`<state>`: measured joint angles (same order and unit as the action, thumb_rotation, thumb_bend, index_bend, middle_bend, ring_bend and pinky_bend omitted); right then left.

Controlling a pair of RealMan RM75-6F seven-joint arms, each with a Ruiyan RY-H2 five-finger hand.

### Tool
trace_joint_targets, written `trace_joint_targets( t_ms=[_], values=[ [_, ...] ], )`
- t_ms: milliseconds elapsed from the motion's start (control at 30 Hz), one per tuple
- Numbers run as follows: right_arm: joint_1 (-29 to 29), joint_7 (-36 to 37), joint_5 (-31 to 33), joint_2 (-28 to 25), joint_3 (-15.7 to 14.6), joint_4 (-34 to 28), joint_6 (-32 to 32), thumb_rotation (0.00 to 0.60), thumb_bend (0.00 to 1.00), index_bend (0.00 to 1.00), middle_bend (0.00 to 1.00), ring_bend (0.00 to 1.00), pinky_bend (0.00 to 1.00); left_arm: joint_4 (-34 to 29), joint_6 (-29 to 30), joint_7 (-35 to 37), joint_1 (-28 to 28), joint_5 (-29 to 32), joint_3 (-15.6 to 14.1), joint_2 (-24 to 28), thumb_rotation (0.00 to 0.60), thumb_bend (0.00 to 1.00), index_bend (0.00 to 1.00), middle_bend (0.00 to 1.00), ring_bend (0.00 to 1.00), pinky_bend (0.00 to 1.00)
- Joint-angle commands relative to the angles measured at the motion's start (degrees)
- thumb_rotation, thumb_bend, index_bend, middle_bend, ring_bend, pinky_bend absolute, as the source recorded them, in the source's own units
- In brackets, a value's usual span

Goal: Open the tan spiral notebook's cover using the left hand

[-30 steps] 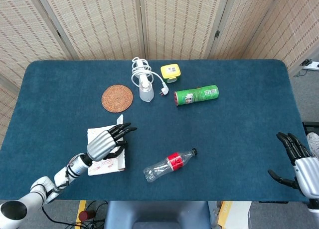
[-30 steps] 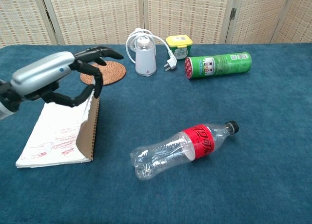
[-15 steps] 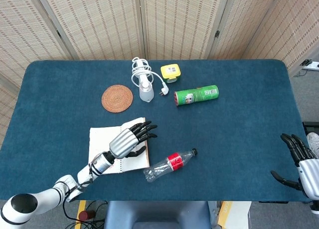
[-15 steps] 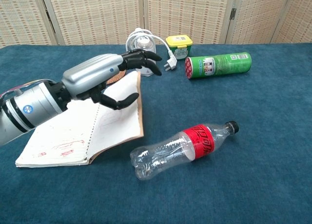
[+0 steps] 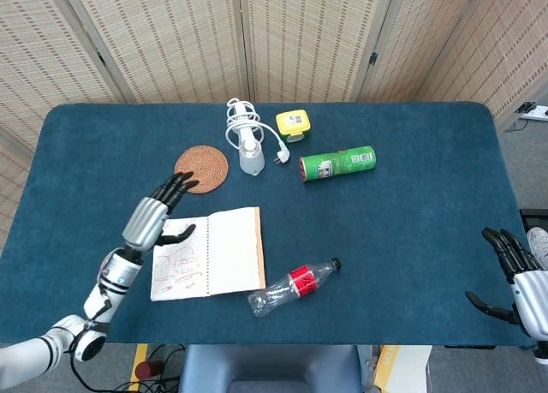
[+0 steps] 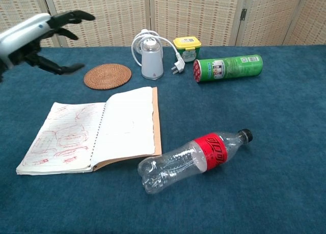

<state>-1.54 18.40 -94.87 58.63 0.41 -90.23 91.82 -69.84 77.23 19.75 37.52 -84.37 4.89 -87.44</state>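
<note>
The tan spiral notebook (image 5: pixel 208 253) (image 6: pixel 97 129) lies open and flat on the blue table, its cover turned over to the right beside a page with red scribbles. My left hand (image 5: pixel 154 215) (image 6: pixel 38 37) hovers above the notebook's left page, lifted clear of it, fingers spread and holding nothing. My right hand (image 5: pixel 518 277) stays at the table's far right edge, fingers apart and empty; the chest view does not show it.
A clear plastic bottle with a red label (image 5: pixel 295 284) (image 6: pixel 196 155) lies touching the notebook's lower right corner. Further back are a woven coaster (image 5: pixel 201 167), a white charger with cable (image 5: pixel 249 145), a small green tub with a yellow lid and a green can (image 5: pixel 337 163) on its side.
The cover went from upright to lying flat on the right. My left hand let go, then rose and drew back to the left. The bottle shifted slightly right.
</note>
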Motion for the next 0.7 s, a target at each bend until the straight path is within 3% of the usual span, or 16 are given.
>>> trace_joint_targets(
  t_ms=[33,400,700],
  values=[
    [-0.3,0.0,0.0,0.0,0.1,0.1,-0.4,0.600,0.21,0.00,0.12,0.01,0.15,-1.4,0.3,-1.9,-3.2,2.9,0.2,2.9,0.600,0.34,0.16,0.07,0.05,0.22],
    [-2.2,-0.4,-0.5,-0.5,0.1,-0.1,-2.9,0.600,0.21,0.00,0.12,0.01,0.15,-8.5,4.3,-12.6,-13.4,11.3,0.6,9.6,0.600,0.34,0.21,0.07,0.05,0.22],
    [-3.6,-1.0,-0.6,-0.4,0.1,-0.4,-4.9,0.600,0.21,0.00,0.12,0.01,0.15,-15.5,11.0,-18.4,-22.1,12.9,-0.9,14.6,0.600,0.34,0.23,0.07,0.05,0.22]
  ],
)
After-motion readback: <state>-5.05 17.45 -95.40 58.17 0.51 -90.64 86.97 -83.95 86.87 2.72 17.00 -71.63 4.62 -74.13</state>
